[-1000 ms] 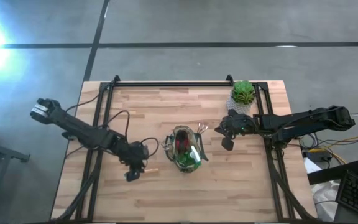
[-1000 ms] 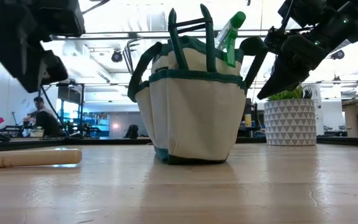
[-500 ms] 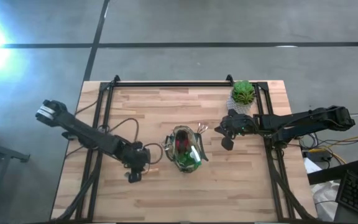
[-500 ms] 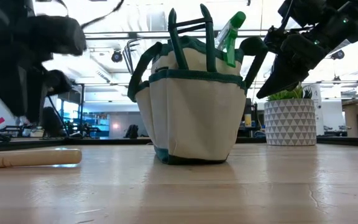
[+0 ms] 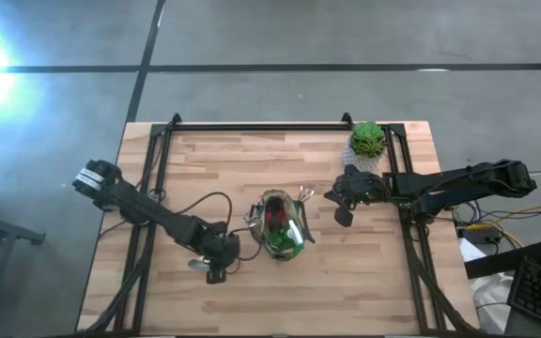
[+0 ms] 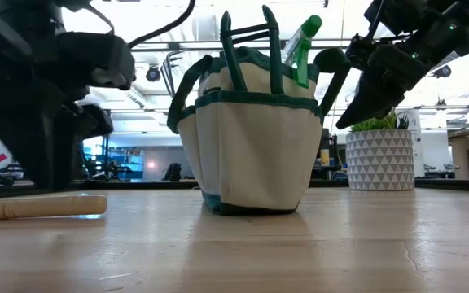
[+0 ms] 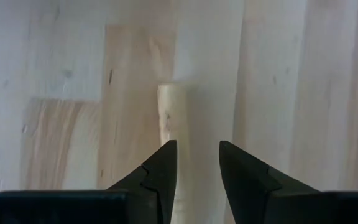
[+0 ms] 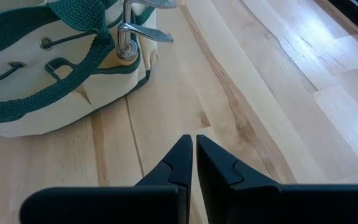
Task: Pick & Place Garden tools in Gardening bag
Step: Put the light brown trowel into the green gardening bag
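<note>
Wood grain runs under our left gripper [image 7: 194, 163], whose jaws stand spread with one pale, rounded wooden handle [image 7: 173, 118] lying between and just ahead of them, flat on the butcher-block table [image 5: 252, 160]. Our right gripper [image 8: 194, 157] hangs with jaws pressed together, holding nothing, bare planks beneath it. Just ahead of those shut jaws sits the single gardening bag [image 5: 278, 225], tan canvas with woven green trim, tools poking from its oval mouth. One plant in a patterned white pot [image 6: 379, 159] stands near the table's far edge.
</note>
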Controlling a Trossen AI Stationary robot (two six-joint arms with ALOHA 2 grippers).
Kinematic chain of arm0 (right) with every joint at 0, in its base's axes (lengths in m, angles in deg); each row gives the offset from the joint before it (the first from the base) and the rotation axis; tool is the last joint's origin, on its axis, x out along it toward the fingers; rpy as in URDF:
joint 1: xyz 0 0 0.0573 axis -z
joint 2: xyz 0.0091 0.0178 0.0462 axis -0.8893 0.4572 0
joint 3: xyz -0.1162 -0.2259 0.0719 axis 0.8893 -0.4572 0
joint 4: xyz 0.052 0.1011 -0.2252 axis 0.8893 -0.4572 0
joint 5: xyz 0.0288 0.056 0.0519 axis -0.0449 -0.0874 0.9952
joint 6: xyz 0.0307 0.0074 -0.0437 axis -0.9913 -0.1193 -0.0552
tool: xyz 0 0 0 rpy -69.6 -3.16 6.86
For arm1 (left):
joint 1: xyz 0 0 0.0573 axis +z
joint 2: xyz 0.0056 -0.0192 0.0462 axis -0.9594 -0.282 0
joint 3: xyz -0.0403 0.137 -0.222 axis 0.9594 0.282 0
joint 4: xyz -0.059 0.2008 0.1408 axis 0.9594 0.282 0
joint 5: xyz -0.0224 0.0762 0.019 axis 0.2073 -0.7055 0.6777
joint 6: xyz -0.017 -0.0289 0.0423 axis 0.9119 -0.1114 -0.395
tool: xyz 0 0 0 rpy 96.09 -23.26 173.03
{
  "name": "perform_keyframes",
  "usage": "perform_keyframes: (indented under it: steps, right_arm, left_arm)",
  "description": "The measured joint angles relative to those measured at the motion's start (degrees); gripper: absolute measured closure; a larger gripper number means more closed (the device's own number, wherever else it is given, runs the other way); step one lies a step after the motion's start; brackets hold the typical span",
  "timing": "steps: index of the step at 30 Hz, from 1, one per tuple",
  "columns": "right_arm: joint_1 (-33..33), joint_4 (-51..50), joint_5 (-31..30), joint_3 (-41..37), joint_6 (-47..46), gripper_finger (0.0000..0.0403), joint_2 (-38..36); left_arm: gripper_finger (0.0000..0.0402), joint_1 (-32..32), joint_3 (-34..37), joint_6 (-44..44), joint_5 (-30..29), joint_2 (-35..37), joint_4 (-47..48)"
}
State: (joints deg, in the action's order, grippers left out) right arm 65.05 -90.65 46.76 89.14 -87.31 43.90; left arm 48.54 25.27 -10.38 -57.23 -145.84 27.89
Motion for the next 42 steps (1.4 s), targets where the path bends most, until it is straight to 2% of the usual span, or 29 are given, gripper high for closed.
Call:
perform_keyframes:
  steps: [7, 18, 38, 42]
  right_arm:
    - [0.0, -0.04, 0.0, 0.0, 0.11, 0.0385, 0.0]
    - [0.02, -0.09, 0.0, 0.0, 0.1, 0.0385, 0.0]
    - [0.02, -0.14, 0.0, 0.0, 0.12, 0.0385, 0.0]
    - [0.02, -0.13, 0.0, 0.0, 0.11, 0.0385, 0.0]
  left_arm:
    - [0.028, -0.28, -1.75, 0.77, -6.62, -0.77, -0.25]
    - [0.028, -0.31, -1.6, 0.95, -8.88, -2.49, -2.88]
    - [0.0281, -0.31, -1.65, 3.15, -7.85, -7.55, -3.64]
    - [0.0311, -0.28, -1.65, 3.61, -7.74, -7.59, -3.44]
